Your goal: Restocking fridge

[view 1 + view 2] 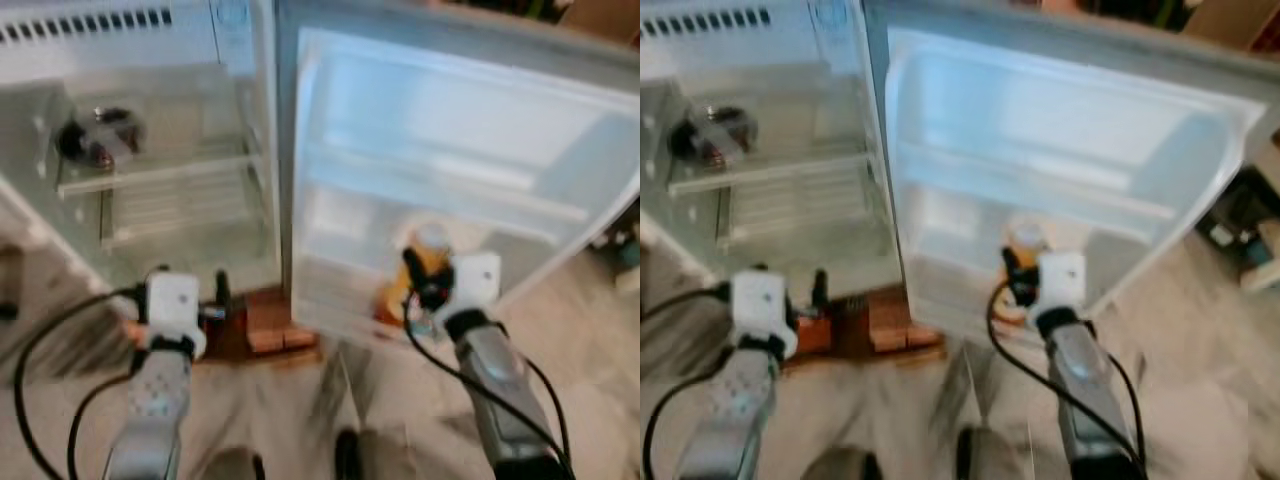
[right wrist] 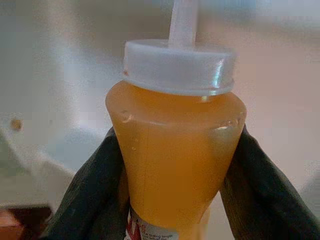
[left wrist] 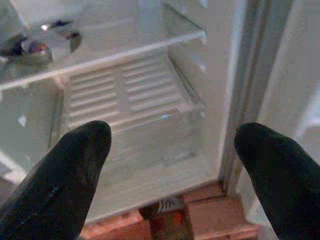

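Pale floor runs under a small white fridge [image 1: 150, 150] whose door [image 1: 450, 170] is swung wide, its inner racks facing the robot. At the lowest door shelf [image 1: 340, 300] the right gripper [image 2: 172, 165] is clenched on an orange juice bottle [image 2: 175, 150], one black finger on each side below the shoulder and the white cap [image 2: 179, 67] upward. Seen from the head, the bottle sits low against the door, right at that bottom shelf; the blur hides whether its base is already seated inside the rail. To do this step well, I would keep the bottle upright, bring its base over the rail and down until the shelf bears the weight, and only then let go (an early release could tip it forward onto the floor). The left gripper [image 3: 172, 170] hangs spread wide and holding nothing, in front of the open cabinet, looking at the ribbed white shelf [image 3: 125, 90] and bare lower compartment. On the glass shelf above lies a dark, shiny object [image 1: 100, 135], too blurred to name. Reddish-brown blocks [image 1: 270, 325] lie on the floor at the fridge's foot, between the two arms. The right arm's black cable [image 1: 440, 360] loops close to the door edge and might snag as the arm pulls back.
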